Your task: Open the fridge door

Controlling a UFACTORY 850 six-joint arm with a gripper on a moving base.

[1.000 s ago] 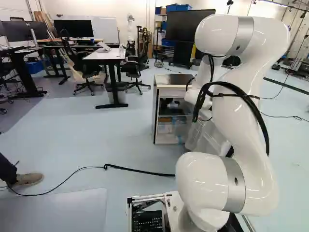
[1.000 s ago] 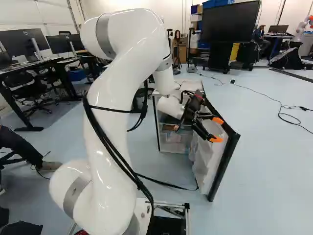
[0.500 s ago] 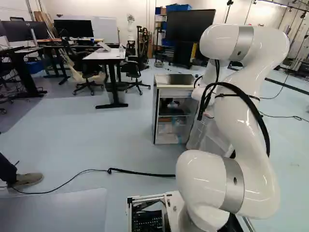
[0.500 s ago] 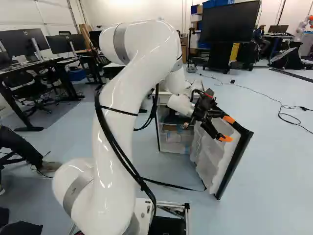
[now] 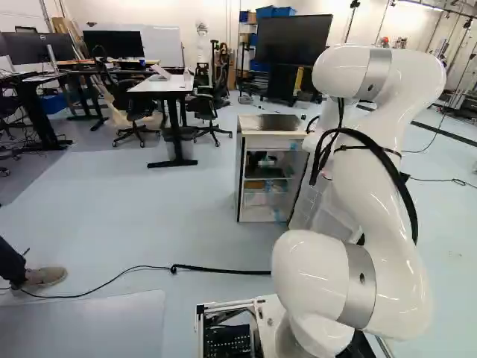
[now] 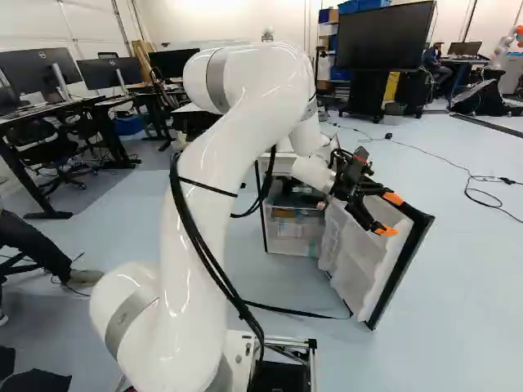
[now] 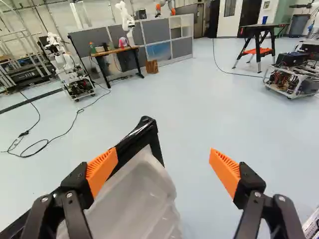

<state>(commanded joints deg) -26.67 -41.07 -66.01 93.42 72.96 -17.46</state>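
reaching toward the right of the right base view, the white arm [image 6: 233, 143] is holding its gripper [image 6: 390, 214] wide, the orange pads [image 7: 102, 172] standing well apart. the fridge door [image 6: 355, 265] is hanging open right of centre there, its black corner [image 7: 146, 124] showing just beside one finger; i can't tell if they're touching. the fridge [image 5: 268, 124] is standing near the middle of the left base view.

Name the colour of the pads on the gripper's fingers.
Bright orange pads, on dark fingers; the wrist view shows this best.
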